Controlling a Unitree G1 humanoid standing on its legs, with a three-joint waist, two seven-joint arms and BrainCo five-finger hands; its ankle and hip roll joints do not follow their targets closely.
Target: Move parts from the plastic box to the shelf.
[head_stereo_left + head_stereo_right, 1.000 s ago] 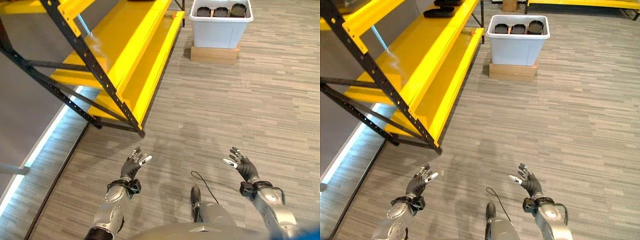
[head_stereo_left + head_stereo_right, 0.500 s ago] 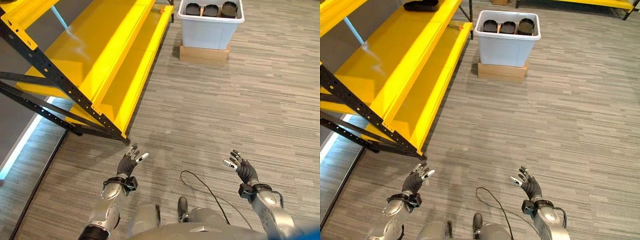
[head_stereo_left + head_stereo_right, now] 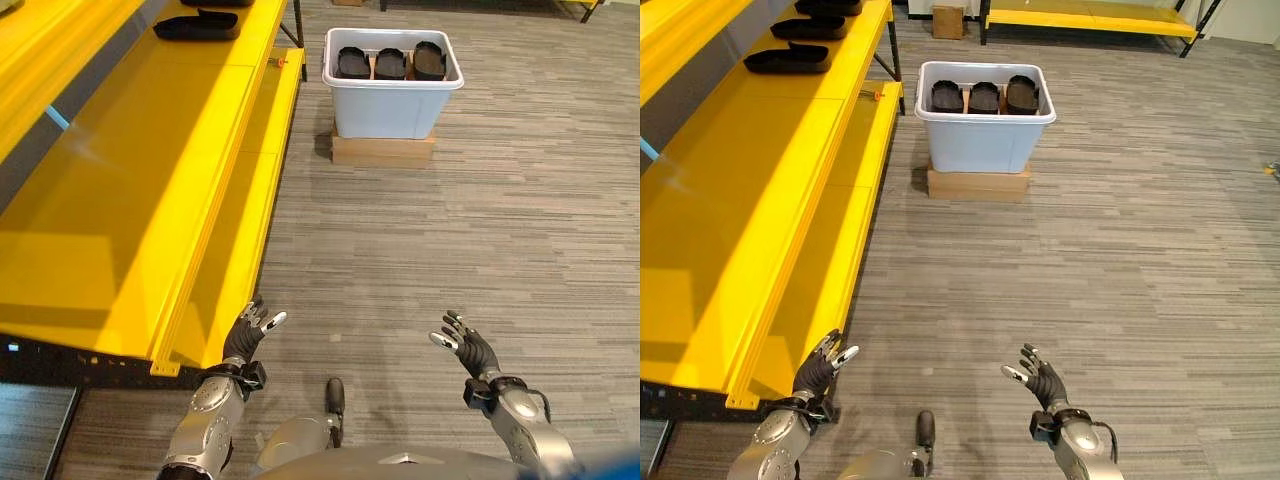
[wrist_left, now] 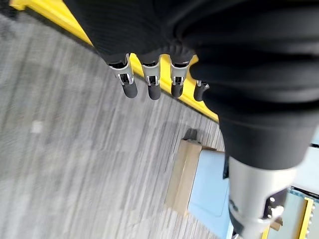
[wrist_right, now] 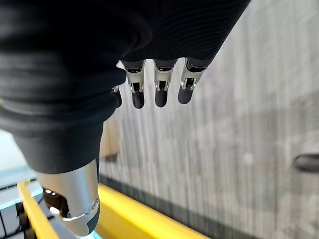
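Note:
A pale plastic box (image 3: 390,98) stands on a flat cardboard carton (image 3: 382,151) on the floor ahead, holding three black parts (image 3: 390,63) side by side. The yellow shelf (image 3: 130,190) runs along my left, with black parts (image 3: 197,25) lying on its far end. My left hand (image 3: 245,338) is held low beside the shelf's near corner, open and empty. My right hand (image 3: 466,348) hovers low over the floor on the right, open with nothing in it. Both are far from the box.
Grey striped carpet floor (image 3: 450,230) stretches between me and the box. A second yellow rack (image 3: 1090,17) and a small cardboard box (image 3: 948,21) stand at the far back. The shelf's lower front lip (image 3: 215,290) juts out close to my left hand.
The whole view has swung: the box now sits more centred and the shelf is seen from further along. Both hands stay open and low, but have moved forward and a little further down.

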